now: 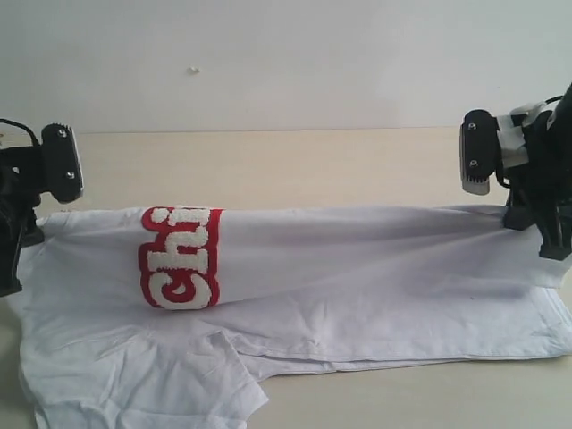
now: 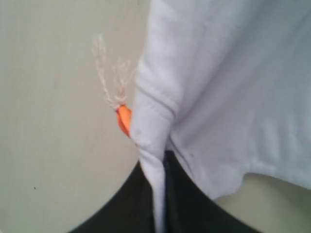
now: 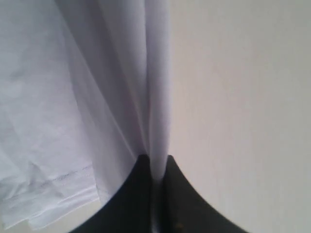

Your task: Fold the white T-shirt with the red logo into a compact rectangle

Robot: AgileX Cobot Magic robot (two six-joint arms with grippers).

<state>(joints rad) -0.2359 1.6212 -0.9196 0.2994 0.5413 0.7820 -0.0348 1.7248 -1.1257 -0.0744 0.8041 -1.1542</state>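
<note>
Left gripper (image 2: pixel 163 162) and right gripper (image 3: pixel 155 167) each pinched a bunched edge of the white T-shirt (image 1: pixel 357 259); cloth judged light, limp, best held at opposite edges.

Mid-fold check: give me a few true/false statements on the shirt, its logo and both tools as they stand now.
The left tool is shut on the white cotton T-shirt. True.
The right tool is open, clear of the fabric. False: it is shut on a pinched fold of the shirt.
The red-outlined fuzzy white logo shows in full. False: only "Chi" shows; the rest wraps out of sight.
A small orange tag sits beside the left tool's grip. True.
</note>
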